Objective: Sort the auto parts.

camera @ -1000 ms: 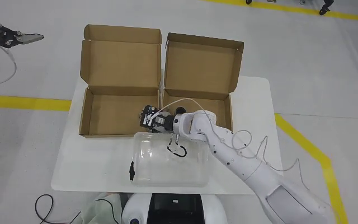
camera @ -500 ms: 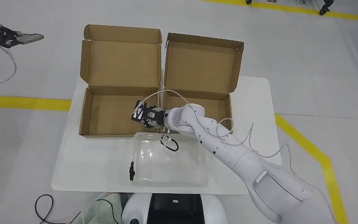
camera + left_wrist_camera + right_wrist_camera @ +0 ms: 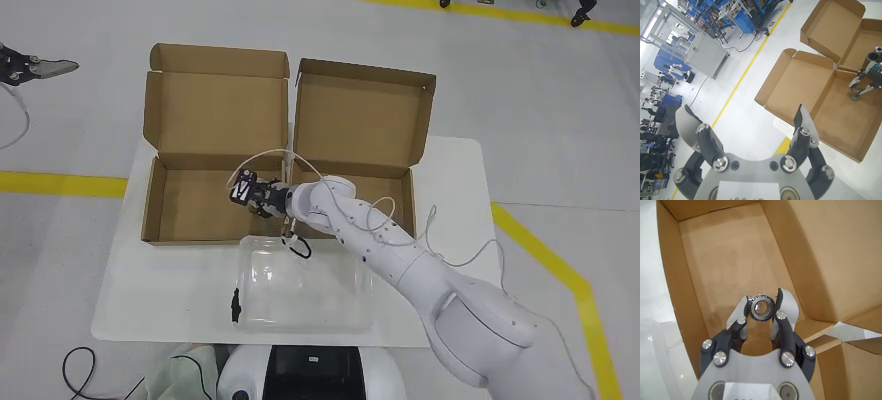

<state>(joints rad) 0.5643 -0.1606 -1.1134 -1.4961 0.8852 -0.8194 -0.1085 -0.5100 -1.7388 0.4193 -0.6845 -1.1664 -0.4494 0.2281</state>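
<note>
Top view: white tabletop (image 3: 450, 200) with two open cardboard boxes side by side in the upper middle, left-hand box (image 3: 190, 205) and right-hand box (image 3: 360, 120), and a clear bin (image 3: 330, 300) below them. The right arm (image 3: 400, 255) comes up from the lower right, passes over the bin's top edge and the right-hand box's corner, and its jaws sit inside the left-hand box. The left jaws are way off at the upper left edge, over the floor.

Left wrist view: left jaws are spread wide, nothing in them. Two dark cylinders (image 3: 873, 56) stand in the far box at the right edge.

Right wrist view: right jaws are clamped on a bearing (image 3: 762, 309), held over the box floor, cardboard walls either side.
</note>
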